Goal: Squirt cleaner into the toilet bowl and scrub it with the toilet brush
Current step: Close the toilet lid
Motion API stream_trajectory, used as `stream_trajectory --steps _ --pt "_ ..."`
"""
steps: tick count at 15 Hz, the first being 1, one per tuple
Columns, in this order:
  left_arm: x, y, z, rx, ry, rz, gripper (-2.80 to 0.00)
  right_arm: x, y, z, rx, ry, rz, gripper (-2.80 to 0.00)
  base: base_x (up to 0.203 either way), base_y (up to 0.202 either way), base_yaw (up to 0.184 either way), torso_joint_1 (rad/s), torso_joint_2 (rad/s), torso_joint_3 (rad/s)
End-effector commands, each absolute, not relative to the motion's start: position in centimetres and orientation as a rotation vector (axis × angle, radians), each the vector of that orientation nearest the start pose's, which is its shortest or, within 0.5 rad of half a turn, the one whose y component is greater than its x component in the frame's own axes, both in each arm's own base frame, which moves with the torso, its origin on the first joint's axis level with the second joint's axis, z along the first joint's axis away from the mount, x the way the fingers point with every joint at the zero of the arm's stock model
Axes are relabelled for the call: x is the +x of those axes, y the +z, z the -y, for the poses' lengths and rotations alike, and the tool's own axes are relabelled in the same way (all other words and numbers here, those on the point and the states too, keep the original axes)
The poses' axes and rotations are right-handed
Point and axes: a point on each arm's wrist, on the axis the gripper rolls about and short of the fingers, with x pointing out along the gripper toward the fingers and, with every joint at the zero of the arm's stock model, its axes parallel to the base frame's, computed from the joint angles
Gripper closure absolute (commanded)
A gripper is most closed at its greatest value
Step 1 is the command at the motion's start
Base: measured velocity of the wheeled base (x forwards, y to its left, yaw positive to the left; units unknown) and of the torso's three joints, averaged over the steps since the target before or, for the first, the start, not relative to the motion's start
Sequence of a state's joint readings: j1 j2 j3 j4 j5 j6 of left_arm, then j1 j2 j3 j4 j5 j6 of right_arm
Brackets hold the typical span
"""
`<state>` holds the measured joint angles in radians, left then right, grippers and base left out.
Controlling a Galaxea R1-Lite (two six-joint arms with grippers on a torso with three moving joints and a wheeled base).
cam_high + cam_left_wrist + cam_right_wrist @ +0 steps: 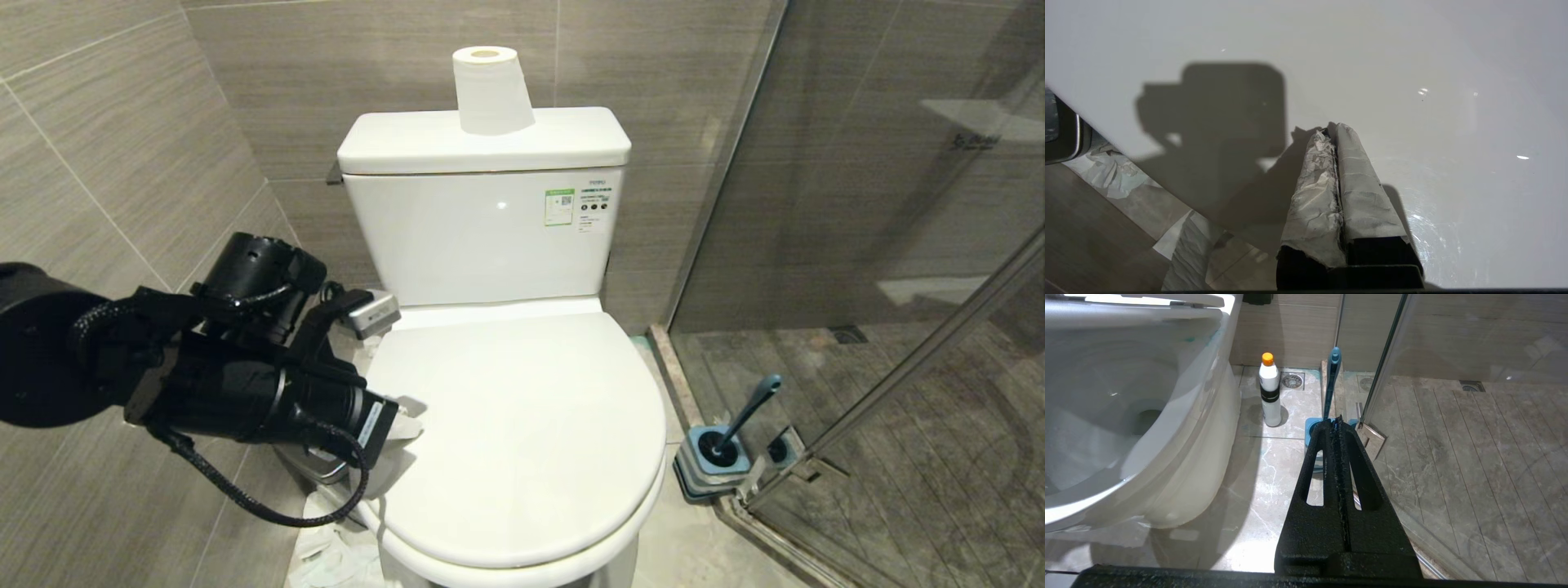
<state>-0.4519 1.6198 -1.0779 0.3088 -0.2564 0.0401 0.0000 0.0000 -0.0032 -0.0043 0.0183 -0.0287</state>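
Note:
The white toilet bowl [522, 425] has its lid only partway down, so the basin is hidden in the head view. My left gripper [408, 426], its fingers wrapped in pale paper, is shut with nothing in it. It sits just over the lid's left edge [1372, 81], tips [1333, 130] close to the surface. The toilet brush [747, 416] stands in its square blue holder [714, 461] on the floor right of the toilet. The right wrist view shows the cleaner [1270, 392], the brush handle [1332, 384] and the bowl's side [1180, 457]. My right gripper [1336, 424] hangs low, shut and empty.
A toilet roll [492, 90] stands on the cistern. A steel-rimmed waste bin [326, 469] sits left of the toilet under my left arm, with crumpled paper [343, 547] on the floor. A glass shower door [898, 245] closes off the right side. A floor drain [1291, 380] lies behind the cleaner.

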Motion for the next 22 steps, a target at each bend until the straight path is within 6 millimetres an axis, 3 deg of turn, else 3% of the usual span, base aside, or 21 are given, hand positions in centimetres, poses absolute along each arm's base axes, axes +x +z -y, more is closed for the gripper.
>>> stream_trajectory --steps 1,6,14,22 --pt "23.3 18.3 12.6 0.114 -0.690 -0.894 0.00 -2.3 7.7 0.0 -0.029 0.018 0.006 0.00 0.000 0.000 0.000 0.000 0.00 0.000" --pt "22.4 17.6 13.3 0.082 -0.694 -0.936 0.00 -2.3 7.7 0.0 -0.029 0.018 0.006 0.00 0.000 0.000 0.000 0.000 0.00 0.000" --pt "20.8 15.2 12.7 0.097 -0.687 -0.894 0.00 -2.3 7.7 0.0 -0.029 0.018 0.006 0.00 0.000 0.000 0.000 0.000 0.00 0.000" --pt "19.0 14.3 12.3 0.106 -0.702 -0.926 0.00 -2.3 7.7 0.0 -0.029 0.018 0.006 0.00 0.000 0.000 0.000 0.000 0.00 0.000"
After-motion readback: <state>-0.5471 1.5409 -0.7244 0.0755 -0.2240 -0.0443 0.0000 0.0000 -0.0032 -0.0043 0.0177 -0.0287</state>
